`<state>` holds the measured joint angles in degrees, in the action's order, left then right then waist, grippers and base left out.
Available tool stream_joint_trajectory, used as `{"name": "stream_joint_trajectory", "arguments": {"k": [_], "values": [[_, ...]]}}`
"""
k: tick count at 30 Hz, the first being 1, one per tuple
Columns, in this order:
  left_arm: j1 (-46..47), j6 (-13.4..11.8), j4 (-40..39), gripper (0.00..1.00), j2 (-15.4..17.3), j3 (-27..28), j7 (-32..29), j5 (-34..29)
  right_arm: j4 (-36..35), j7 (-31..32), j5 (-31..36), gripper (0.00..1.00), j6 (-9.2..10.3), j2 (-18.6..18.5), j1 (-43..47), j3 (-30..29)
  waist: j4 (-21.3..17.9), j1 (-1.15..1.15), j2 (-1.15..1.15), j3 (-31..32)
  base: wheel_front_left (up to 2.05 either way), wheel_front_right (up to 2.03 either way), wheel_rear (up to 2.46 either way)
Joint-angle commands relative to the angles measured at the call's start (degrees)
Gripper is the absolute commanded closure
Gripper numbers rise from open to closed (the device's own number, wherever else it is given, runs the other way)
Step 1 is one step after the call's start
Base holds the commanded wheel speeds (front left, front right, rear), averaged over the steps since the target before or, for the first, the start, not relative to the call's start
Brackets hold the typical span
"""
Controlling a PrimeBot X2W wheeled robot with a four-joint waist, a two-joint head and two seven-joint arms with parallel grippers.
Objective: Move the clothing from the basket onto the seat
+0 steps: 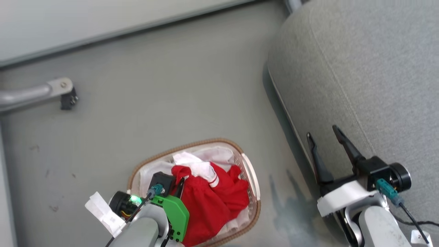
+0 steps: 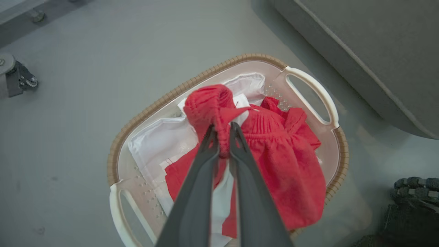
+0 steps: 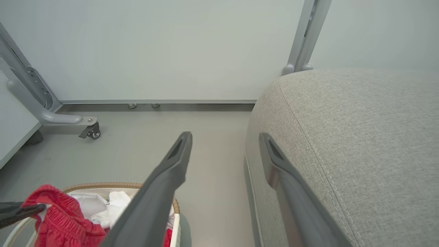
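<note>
The red clothing (image 1: pixel 209 202) lies bunched in the oval basket (image 1: pixel 248 171) on the floor, with white fabric under it. My left gripper (image 2: pixel 223 132) is shut on a gathered fold of the red clothing (image 2: pixel 274 157), lifted a little above the basket (image 2: pixel 310 92). The same raised red fold (image 3: pixel 58 216) hangs over the basket rim (image 3: pixel 103 187) in the right wrist view. My right gripper (image 1: pixel 322 135) stands open and holds nothing, at the front left edge of the grey seat (image 1: pixel 370 68), which rises to the right (image 3: pixel 360 137).
A grey metal frame leg with a caster (image 1: pixel 67 97) stands on the floor at the left. A pale wall panel (image 3: pixel 171 48) with a base rail runs behind. Bare grey floor (image 1: pixel 171 96) lies between basket and wall. A dark ribbed object (image 2: pixel 411 206) sits near the basket.
</note>
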<state>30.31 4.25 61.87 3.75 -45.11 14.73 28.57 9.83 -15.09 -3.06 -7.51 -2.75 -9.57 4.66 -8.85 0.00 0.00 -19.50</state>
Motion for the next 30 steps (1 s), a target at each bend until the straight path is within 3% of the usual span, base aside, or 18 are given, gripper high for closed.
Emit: {"name": "stream_joint_trajectory", "arguments": {"k": [1,12,22,30], "values": [[-0.68,-0.56,-1.03,1.00,0.84,-0.09,0.44,-0.40,0.32,-0.12,0.45,0.00,0.04,-0.24,1.58,-0.08,3.04,0.00,0.00,8.58,0.00,0.00,0.00],[-1.04,-2.77,-20.71,1.00,8.56,0.37,0.47,-5.21,1.69,-0.12,1.46,0.00,0.04,-0.24,7.18,0.96,2.82,0.00,0.00,19.19,0.00,0.00,0.00],[7.85,-1.81,-35.34,1.00,15.30,0.92,-7.35,-7.05,1.99,-0.12,1.72,0.00,0.04,-0.23,7.94,2.29,2.54,0.00,0.00,21.39,0.00,0.00,0.00],[16.61,-0.75,-41.51,1.00,17.29,2.34,-13.63,-6.82,2.20,-0.12,1.54,0.00,0.04,-0.22,5.64,5.39,2.14,0.00,0.00,21.69,0.00,0.00,0.00]]}}
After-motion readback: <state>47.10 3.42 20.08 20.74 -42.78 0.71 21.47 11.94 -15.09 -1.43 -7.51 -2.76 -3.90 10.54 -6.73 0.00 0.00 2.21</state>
